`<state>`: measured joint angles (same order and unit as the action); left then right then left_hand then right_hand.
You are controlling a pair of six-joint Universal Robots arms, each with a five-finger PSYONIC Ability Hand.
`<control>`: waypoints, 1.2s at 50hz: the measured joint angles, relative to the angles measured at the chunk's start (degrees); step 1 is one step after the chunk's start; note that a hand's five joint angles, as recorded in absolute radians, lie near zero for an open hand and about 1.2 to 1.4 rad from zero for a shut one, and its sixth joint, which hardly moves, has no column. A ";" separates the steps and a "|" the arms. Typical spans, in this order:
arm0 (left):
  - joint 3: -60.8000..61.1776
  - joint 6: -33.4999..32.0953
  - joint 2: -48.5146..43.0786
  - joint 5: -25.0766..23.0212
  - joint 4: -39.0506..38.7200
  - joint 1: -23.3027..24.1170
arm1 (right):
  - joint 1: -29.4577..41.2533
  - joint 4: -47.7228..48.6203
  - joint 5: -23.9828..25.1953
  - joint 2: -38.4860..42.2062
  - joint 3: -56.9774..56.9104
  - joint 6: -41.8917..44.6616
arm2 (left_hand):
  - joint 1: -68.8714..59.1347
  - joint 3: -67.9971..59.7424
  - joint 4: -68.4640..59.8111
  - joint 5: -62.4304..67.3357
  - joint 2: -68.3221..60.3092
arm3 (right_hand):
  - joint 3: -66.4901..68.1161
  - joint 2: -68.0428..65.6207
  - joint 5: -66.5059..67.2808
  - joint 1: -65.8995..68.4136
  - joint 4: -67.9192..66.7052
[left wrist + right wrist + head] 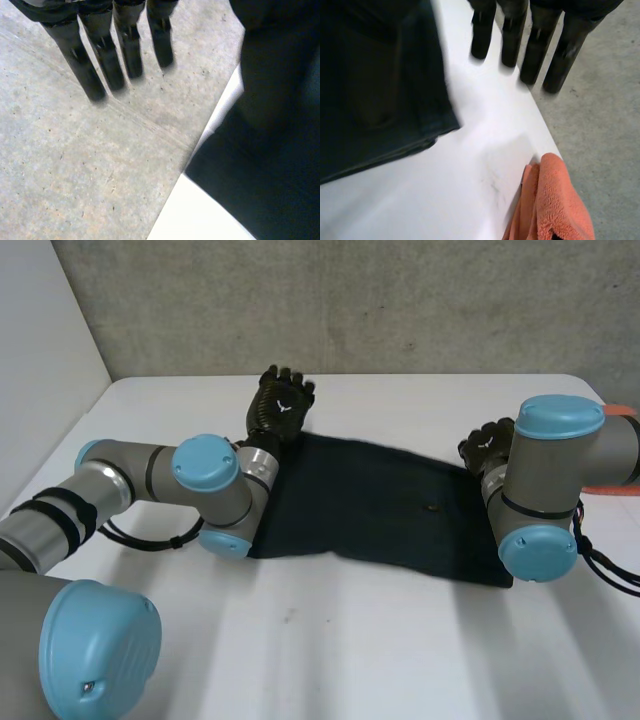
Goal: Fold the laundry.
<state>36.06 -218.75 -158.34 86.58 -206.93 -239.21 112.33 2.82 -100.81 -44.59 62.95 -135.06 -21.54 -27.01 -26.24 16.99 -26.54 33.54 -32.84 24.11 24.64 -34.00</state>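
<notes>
Centrally on the white table (pixel 400 640) a dark navy cloth (pixel 390 505) is spread flat, stretched lengthwise between the two arms and lying nearer the far edge than the near one. The left hand (pixel 282 405) is seen at the cloth's far left corner, its fingers directed toward the table's far edge. In the left wrist view its fingers (pixel 102 60) are held straight and slightly spread, nothing is gripped by them, and the cloth is seen beside the hand, apart from the fingertips. Whether the palm touches the cloth cannot be told. The right hand (pixel 487 445) is placed just beyond the cloth's far right corner, partly hidden behind its own arm. In the right wrist view its fingers (pixel 535 55) are likewise extended and empty above bare table near the right edge, and the cloth's corner is seen beside them without contact. An orange towel (pixel 555 200) is draped at the table's right edge, well apart from the cloth. A small pale speck (pixel 432 507) is seen on the cloth's right half.
</notes>
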 measured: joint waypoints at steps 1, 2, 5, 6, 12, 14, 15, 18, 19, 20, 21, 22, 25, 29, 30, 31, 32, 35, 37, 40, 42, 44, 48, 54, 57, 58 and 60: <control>0.38 0.50 0.36 0.07 -0.68 0.26 | 0.00 0.51 0.08 -0.35 0.16 -0.64 | 8.21 9.10 9.18 -9.02 9.11 | -14.41 14.22 -13.55 -9.84 13.66; 0.70 0.79 0.68 0.10 -1.05 0.41 | -0.01 0.71 0.12 -0.56 0.28 -0.96 | 8.21 9.10 9.18 -9.02 9.11 | -14.41 14.22 -13.55 -9.84 13.66; 4.10 2.67 4.09 0.25 -2.83 1.14 | -0.33 2.65 1.20 -3.93 2.17 -5.24 | 10.61 14.91 14.59 -14.39 14.80 | -21.16 20.12 -20.17 -12.97 20.39; 5.58 3.38 5.65 0.30 -3.26 1.31 | -0.54 3.28 1.81 -5.69 3.12 -7.12 | 10.61 14.91 14.59 -14.39 14.80 | -21.16 20.12 -20.17 -12.97 20.39; 18.48 8.83 18.18 0.55 -4.30 1.91 | -3.29 4.66 6.89 -17.61 9.94 -17.75 | 10.61 14.91 14.59 -14.39 14.80 | -21.16 20.12 -20.17 -12.97 20.39; 24.03 10.77 23.14 0.62 -4.20 2.03 | -4.65 3.59 9.13 -21.12 12.71 -20.20 | 10.61 14.91 14.59 -14.39 14.80 | -21.16 20.12 -20.14 -12.97 20.39; 26.55 11.57 25.32 0.64 -4.10 2.08 | -5.25 2.86 10.23 -22.48 14.07 -21.03 | 10.61 14.91 14.59 -14.39 14.80 | -21.16 20.12 -20.16 -12.97 20.39; 34.26 13.83 31.81 0.66 -3.75 2.20 | -6.96 -0.53 13.62 -26.29 18.84 -23.14 | 10.61 14.91 14.59 -14.39 14.80 | -21.16 20.12 -20.16 -12.97 20.39; 37.12 14.66 34.12 0.65 -3.62 2.22 | -7.47 -1.69 14.63 -27.32 20.50 -23.78 | 10.61 14.91 14.59 -14.39 14.80 | -21.16 20.12 -20.16 -12.97 20.39; 40.52 15.66 36.74 0.62 -3.50 2.23 | -8.17 -3.17 16.00 -28.56 22.93 -24.72 | 10.61 14.91 14.59 -14.39 14.80 | -21.16 20.12 -20.16 -12.97 20.39; 43.77 16.66 39.09 0.58 -3.39 2.23 | -8.84 -4.23 17.21 -29.46 25.25 -25.67 | 10.61 14.91 14.59 -14.39 14.80 | -21.16 20.12 -20.16 -12.97 20.39; 44.81 16.98 39.82 0.56 -3.36 2.23 | -9.06 -4.51 17.57 -29.70 26.01 -26.00 | 10.61 14.91 14.59 -14.39 14.80 | -21.16 20.12 -20.16 -12.97 20.39; 52.82 19.66 44.68 0.38 -3.20 2.22 | -10.65 -4.95 20.35 -30.91 32.40 -28.63 | 10.61 14.92 14.59 -14.39 14.80 | -20.49 19.52 -19.73 -12.51 20.00; 59.13 22.00 47.14 0.29 -3.14 2.22 | -11.74 -1.15 22.88 -30.87 38.51 -30.70 | 10.61 14.91 14.59 -14.39 14.80 | -14.48 14.00 -15.36 -8.55 15.26; 60.27 22.41 47.34 0.30 -3.14 2.20 | -11.90 0.34 23.39 -30.65 39.70 -31.02 | 10.61 14.91 14.59 -14.39 14.80 | -12.88 12.56 -13.78 -6.92 13.40; 61.17 22.75 47.40 0.33 -3.16 2.18 | -11.99 1.43 23.69 -30.42 40.44 -31.18 | 10.61 14.91 14.59 -14.39 14.80 | -12.88 12.56 -13.78 -6.92 13.40; 61.82 23.00 47.37 0.37 -3.17 2.14 | -12.07 2.90 24.01 -29.94 41.28 -31.33 | 10.61 14.91 14.59 -14.39 14.80 | -10.76 10.60 -11.97 -5.01 11.38; 62.80 23.60 47.08 0.50 -3.26 2.00 | -12.12 6.13 24.45 -28.23 42.43 -31.39 | 10.61 14.91 14.59 -14.39 14.80 | -6.87 6.45 -8.55 -1.77 7.45; 63.10 24.22 46.69 0.60 -3.33 1.84 | -12.06 8.01 24.48 -26.33 42.50 -31.20 | 10.61 14.91 14.59 -14.39 14.80 | -3.23 2.43 -5.00 1.30 3.63; 63.01 25.03 46.35 0.68 -3.36 1.62 | -11.95 9.07 24.26 -24.06 41.95 -30.91 | 10.61 14.91 14.59 -14.39 14.80 | 5.33 -6.09 2.67 8.51 -4.15; 62.86 25.56 46.21 0.70 -3.36 1.44 | -11.95 9.40 24.11 -22.66 41.42 -30.74 | 10.61 14.91 14.59 -14.39 14.80 | 11.34 -12.28 8.56 13.19 -10.17; 62.69 26.14 46.11 0.70 -3.35 1.21 | -12.01 9.56 23.93 -21.21 40.75 -30.59 | 10.61 14.91 14.59 -14.39 14.80 | 21.93 -22.82 19.76 20.43 -21.44; 62.59 26.81 46.07 0.72 -3.32 0.90 | -12.63 10.00 23.71 -20.15 39.89 -30.42 | 10.61 14.91 14.59 -14.39 14.80 | 34.14 -34.32 30.87 26.05 -33.91; 62.75 27.13 46.10 0.77 -3.20 0.85 | -15.14 10.35 24.17 -20.94 39.77 -28.40 | 10.61 14.91 14.59 -14.39 14.80 | 34.20 -34.32 32.50 29.85 -34.07; 62.87 27.12 46.16 0.78 -3.18 0.86 | -16.58 10.10 24.36 -22.35 40.50 -25.39 | 10.61 14.91 14.59 -14.39 14.80 | 34.19 -34.32 33.03 32.58 -34.07; 62.89 27.11 46.19 0.78 -3.19 0.86 | -17.04 10.01 24.42 -22.78 40.73 -24.54 | 10.61 14.92 14.59 -14.39 14.80 | 34.20 -34.32 33.07 32.83 -34.07; 62.95 27.10 46.26 0.79 -3.18 0.82 | -18.48 9.76 24.52 -24.01 41.29 -22.35 | 10.61 14.91 14.59 -14.39 14.80 | 33.51 -33.57 32.47 32.20 -33.30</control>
<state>99.01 -191.66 -112.08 87.37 -210.12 -238.39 93.85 12.57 -76.29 -68.60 104.24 -157.41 -10.93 -12.09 -11.64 2.60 -11.73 67.05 -66.41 56.58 56.84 -67.31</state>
